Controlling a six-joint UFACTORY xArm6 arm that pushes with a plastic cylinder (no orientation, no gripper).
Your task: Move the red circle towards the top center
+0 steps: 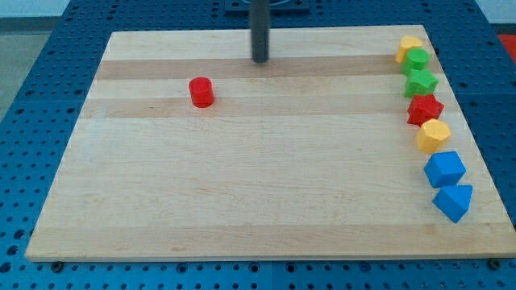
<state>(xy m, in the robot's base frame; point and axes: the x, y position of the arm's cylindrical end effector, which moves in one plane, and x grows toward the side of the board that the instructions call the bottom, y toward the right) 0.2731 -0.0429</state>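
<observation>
The red circle (201,92), a short red cylinder, stands on the wooden board (242,185) in its upper left part. My tip (260,60) is the lower end of a dark rod at the top centre of the board. The tip is to the right of the red circle and a little above it in the view, well apart from it and touching no block.
A column of blocks runs down the board's right edge: a yellow block (408,47), a green block (417,60), a green star (421,82), a red star (425,109), a yellow hexagon (434,135), a blue block (445,169) and a blue triangle (454,201). Blue perforated table surrounds the board.
</observation>
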